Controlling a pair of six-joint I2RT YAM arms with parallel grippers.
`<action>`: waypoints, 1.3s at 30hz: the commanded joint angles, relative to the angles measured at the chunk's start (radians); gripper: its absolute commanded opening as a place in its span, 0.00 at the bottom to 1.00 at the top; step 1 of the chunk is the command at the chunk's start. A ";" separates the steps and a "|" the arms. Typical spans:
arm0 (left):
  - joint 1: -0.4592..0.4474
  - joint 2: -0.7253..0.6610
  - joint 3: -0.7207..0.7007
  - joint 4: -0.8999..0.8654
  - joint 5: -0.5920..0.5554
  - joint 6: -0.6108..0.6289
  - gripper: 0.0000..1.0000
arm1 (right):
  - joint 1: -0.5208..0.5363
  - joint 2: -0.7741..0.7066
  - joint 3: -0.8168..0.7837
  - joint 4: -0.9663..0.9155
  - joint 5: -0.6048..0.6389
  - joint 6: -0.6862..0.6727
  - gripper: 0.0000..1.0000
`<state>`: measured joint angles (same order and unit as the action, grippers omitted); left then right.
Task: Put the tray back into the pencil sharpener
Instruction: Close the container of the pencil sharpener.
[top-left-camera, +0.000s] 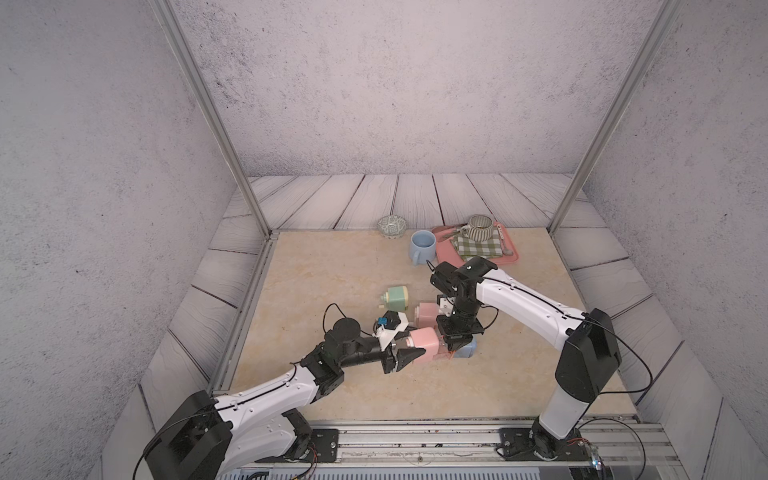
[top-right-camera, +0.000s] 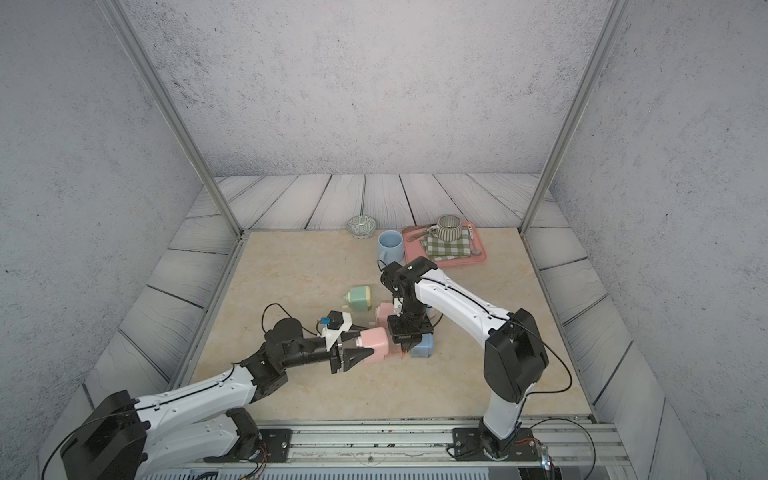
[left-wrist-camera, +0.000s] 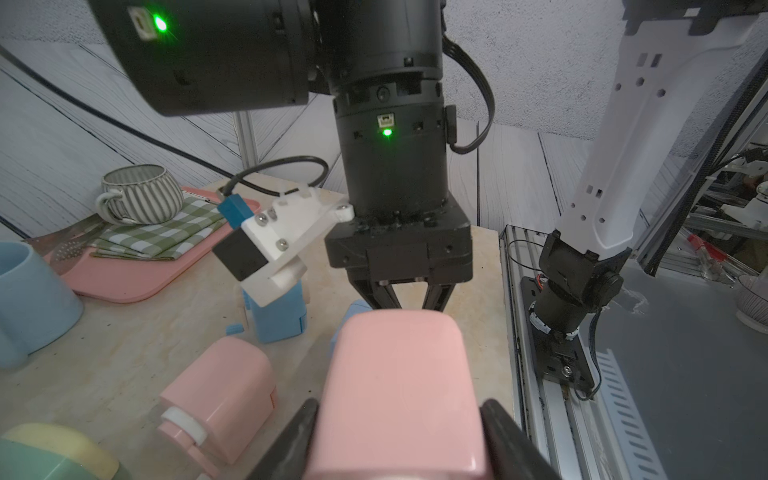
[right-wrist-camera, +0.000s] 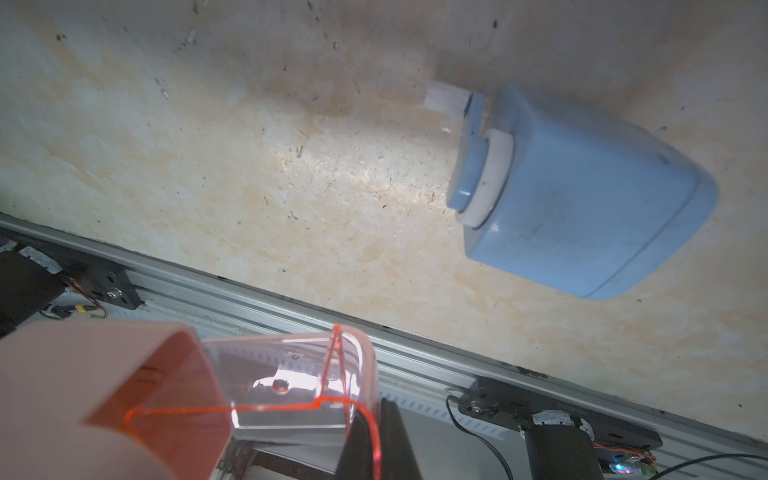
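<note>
Two grippers met at a pink pencil sharpener (left-wrist-camera: 399, 374) and its clear tray (right-wrist-camera: 291, 382), near the front middle of the table (right-wrist-camera: 291, 166).
The left gripper (left-wrist-camera: 399, 440) clamped the sharpener's housing, one finger pressed to each side. The right gripper (top-left-camera: 453, 348) pointed down, its jaws pinched together on the tray's thin wall. The tray sat partly inside the sharpener's open end, with its orange-edged outer part sticking out. A blue pencil sharpener (right-wrist-camera: 582, 199) lay on its side just beside them.
</note>
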<state>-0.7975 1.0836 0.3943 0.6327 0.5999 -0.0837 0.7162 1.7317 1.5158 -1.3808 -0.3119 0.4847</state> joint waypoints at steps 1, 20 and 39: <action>-0.004 0.020 0.034 0.026 0.051 0.010 0.00 | 0.006 -0.002 0.034 0.070 -0.164 -0.042 0.05; 0.009 0.049 0.013 0.068 0.034 -0.031 0.00 | -0.076 -0.059 -0.050 0.187 -0.341 -0.037 0.05; 0.053 0.118 0.040 0.060 0.124 -0.060 0.00 | -0.107 -0.090 -0.081 0.239 -0.437 -0.021 0.22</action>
<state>-0.7353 1.2064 0.4297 0.7635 0.6975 -0.1867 0.6140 1.6943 1.4322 -1.2053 -0.6346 0.4332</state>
